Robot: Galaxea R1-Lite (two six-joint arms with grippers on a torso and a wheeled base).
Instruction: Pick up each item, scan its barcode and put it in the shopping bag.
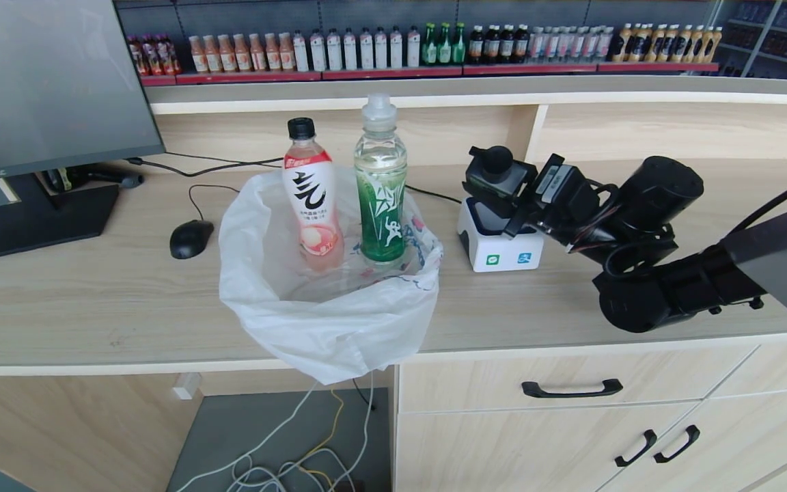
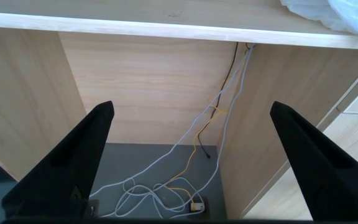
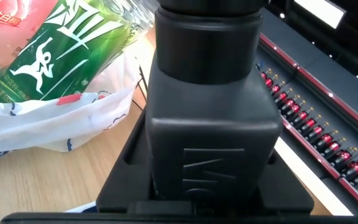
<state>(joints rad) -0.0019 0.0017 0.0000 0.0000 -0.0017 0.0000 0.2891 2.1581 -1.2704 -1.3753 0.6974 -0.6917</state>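
Observation:
A white shopping bag (image 1: 311, 321) sits at the counter's front edge, and its rim also shows in the right wrist view (image 3: 55, 124). Inside it stand a pink bottle (image 1: 311, 198) and a green bottle (image 1: 381, 198) (image 3: 61, 56), both upright. To the bag's right, a black scanner (image 1: 492, 167) (image 3: 210, 124) is held up in front of a white box (image 1: 499, 249). My right gripper (image 1: 513, 188) is shut on the scanner. My left gripper (image 2: 191, 109) is open and holds nothing, above the counter edge, facing the knee space.
A monitor (image 1: 45, 82) and a mouse (image 1: 190, 238) occupy the counter's left side. Loose cables (image 2: 166, 193) lie on the floor under the counter. Drawers with black handles (image 1: 571, 389) are below the right part. Shelves of bottles (image 1: 434, 44) line the back.

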